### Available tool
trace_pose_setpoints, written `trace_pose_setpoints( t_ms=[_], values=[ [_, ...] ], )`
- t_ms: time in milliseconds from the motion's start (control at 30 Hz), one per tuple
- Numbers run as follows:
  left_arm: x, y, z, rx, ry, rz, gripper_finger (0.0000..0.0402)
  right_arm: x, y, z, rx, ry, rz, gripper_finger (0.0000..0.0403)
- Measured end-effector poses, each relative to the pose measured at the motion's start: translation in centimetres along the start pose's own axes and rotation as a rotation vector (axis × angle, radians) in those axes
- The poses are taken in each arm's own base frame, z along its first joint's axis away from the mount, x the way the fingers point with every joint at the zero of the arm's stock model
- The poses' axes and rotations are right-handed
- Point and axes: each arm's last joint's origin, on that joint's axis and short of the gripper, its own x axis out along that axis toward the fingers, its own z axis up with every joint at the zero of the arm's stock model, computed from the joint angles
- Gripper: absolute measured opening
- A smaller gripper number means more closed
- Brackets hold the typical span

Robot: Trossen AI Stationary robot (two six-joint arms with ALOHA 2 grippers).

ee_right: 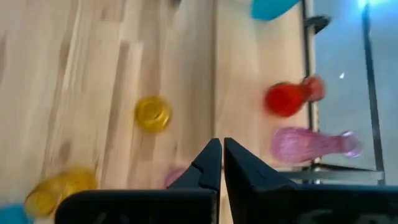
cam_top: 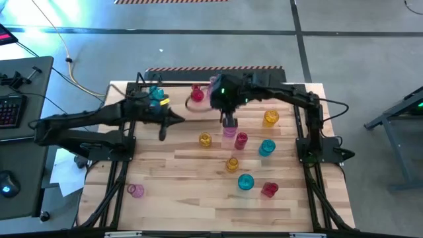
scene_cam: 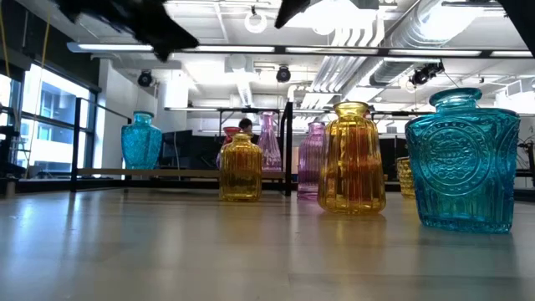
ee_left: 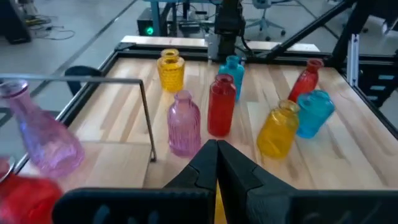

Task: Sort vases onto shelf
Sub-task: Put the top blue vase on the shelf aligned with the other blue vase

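Right tool (cam_top: 229,122): shut, empty, above pink vase (cam_top: 229,131).
Pink vase: upright on bench (cam_top: 185,192).
Left tool (cam_top: 162,134): shut, empty.

Three cyan vases (cam_top: 245,182), three yellow vases (cam_top: 205,139), three red vases (cam_top: 269,190), three pink vases (cam_top: 135,191), one shelf (cam_top: 175,89).

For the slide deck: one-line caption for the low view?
Yellow vases and a cyan vase stand on the table.

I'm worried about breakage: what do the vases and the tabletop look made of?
The vases, like the cyan vase and the amber vase, look like translucent pressed glass: light passes through, and they have ribbed or embossed glossy walls. The tabletop looks like pale butcher-block wood, with visible joined strips.
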Motion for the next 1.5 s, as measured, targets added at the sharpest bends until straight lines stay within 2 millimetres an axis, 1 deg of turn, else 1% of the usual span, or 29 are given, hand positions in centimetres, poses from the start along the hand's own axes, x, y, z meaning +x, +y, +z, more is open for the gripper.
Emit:
trace_pose_setpoints(
  t_ms=[100,200,267,400,500,667,833,967,1033,1167,1267,1367,1500],
  values=[
    [-2.0,-1.0,-0.3,-0.002,0.031,-0.021,0.0000,0.7,1.5,-0.7,0.011,0.119,-0.022,0.0000],
    [-3.0,-1.7,-0.8,-0.022,0.073,-0.048,0.0000,2.1,2.3,-1.6,0.040,0.232,-0.017,0.0002],
    [-3.2,-1.9,-1.2,-0.035,0.106,-0.047,0.0001,3.1,2.5,-2.2,0.068,0.292,-0.010,0.0006],
    [-3.3,-2.2,-1.9,-0.031,0.183,0.054,0.0001,5.0,3.0,-3.8,0.123,0.438,-0.045,0.0025],
    [-3.4,-2.5,-2.2,-0.025,0.221,0.108,0.0001,5.5,3.4,-5.3,0.160,0.486,-0.058,0.0047],
    [-3.4,-3.2,-2.2,-0.001,0.218,0.168,0.0001,3.7,3.9,-8.3,0.285,0.520,-0.121,0.0089],
    [-3.4,-3.6,-2.1,0.028,0.212,0.210,0.0001,0.3,4.6,-11.0,0.442,0.375,-0.169,0.0120],
    [-3.4,-3.7,-2.1,0.019,0.211,0.210,0.0001,-1.8,5.3,-13.5,0.559,0.265,-0.176,0.0129],
    [-3.3,-3.8,-2.2,0.006,0.218,0.218,0.0001,-2.5,5.7,-14.8,0.608,0.230,-0.184,0.0131],
    [-3.0,-4.0,-2.5,-0.001,0.252,0.248,0.0001,-2.7,6.6,-17.3,0.694,0.215,-0.159,0.0131],
    [-2.6,-4.2,-2.8,0.001,0.281,0.264,0.0001,-2.1,7.5,-18.9,0.733,0.255,-0.139,0.0131],
    [-2.2,-4.3,-2.9,0.007,0.292,0.270,0.0001,-1.4,8.2,-19.9,0.738,0.293,-0.136,0.0131],
    [-1.7,-4.4,-2.9,0.010,0.300,0.274,0.0001,-0.5,8.7,-20.4,0.721,0.314,-0.135,0.0131]
  ],
)
